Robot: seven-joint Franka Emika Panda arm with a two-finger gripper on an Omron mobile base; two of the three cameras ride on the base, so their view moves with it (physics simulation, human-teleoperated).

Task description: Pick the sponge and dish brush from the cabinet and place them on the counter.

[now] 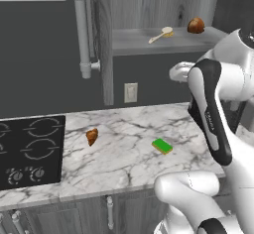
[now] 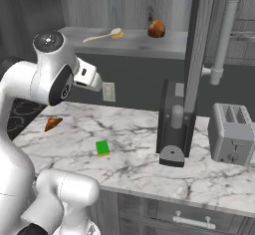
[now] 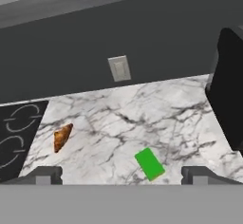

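Sponge down, brush to go: the flat green-topped sponge [image 1: 162, 146] lies on the white grey-veined marble counter [image 1: 129, 129], while the slim cream-handled dish brush [image 1: 160, 34] waits on the grey wood-grain cabinet [image 1: 149, 39] shelf.

The two-finger gripper [image 3: 121, 173], tips wide apart and empty, hangs above the sponge; judged half done. A brown rounded lump [image 1: 196, 25] shares the shelf; an orange-brown pastry [image 1: 92, 136] sits near the black cooktop [image 1: 30, 151].

White arm [image 2: 30, 87], dark joints
Glossy rounded white shells, black bands at the joints, a grey round cap on one joint.
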